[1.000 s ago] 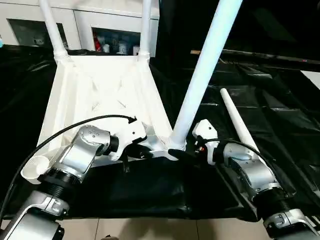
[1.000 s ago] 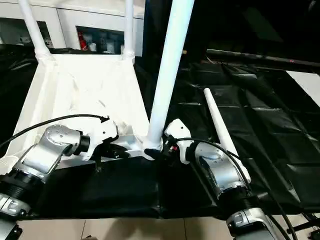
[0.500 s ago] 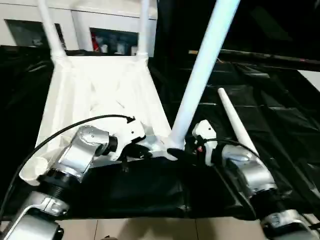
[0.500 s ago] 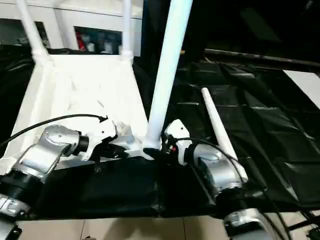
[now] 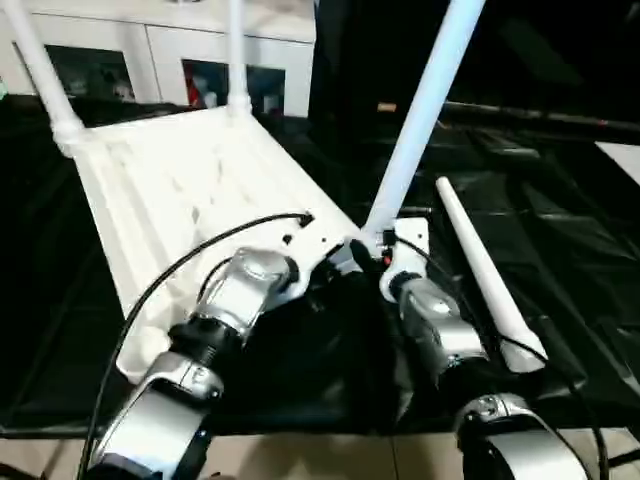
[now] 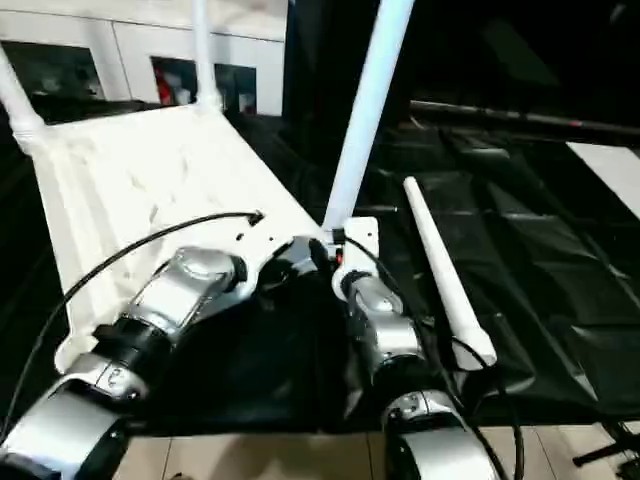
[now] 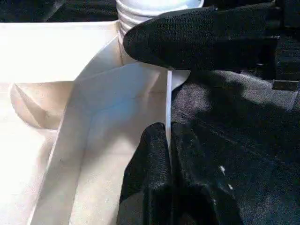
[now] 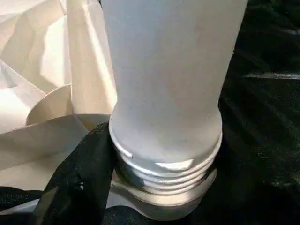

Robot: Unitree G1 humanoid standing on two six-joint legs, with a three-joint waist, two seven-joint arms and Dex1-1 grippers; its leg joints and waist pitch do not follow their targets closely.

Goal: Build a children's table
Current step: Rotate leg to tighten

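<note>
The children's table (image 5: 190, 170) lies upside down on the black cloth, its ribbed underside facing up. Two legs (image 5: 35, 75) (image 5: 237, 50) stand in its far corners. A third leg (image 5: 415, 120) rises, leaning right, from the near right corner socket. My right gripper (image 5: 372, 252) is shut on that leg's threaded base (image 8: 164, 173), with one black finger (image 8: 79, 173) against the collar. My left gripper (image 7: 168, 133) is shut on the thin rim wall (image 7: 168, 93) just beside that corner. A fourth leg (image 5: 480, 270) lies loose on the cloth to the right.
The black cloth-covered work table (image 5: 560, 220) stretches out to the right, and its front edge (image 5: 300, 425) is close to me. White cabinets (image 5: 150, 45) stand behind. The near left corner socket (image 5: 140, 350) is open. A black cable (image 5: 180, 275) loops over my left forearm.
The table top has turned on the cloth. Its far legs swung left, and the near right corner with its leg moved away from me. Both grippers went with it.
</note>
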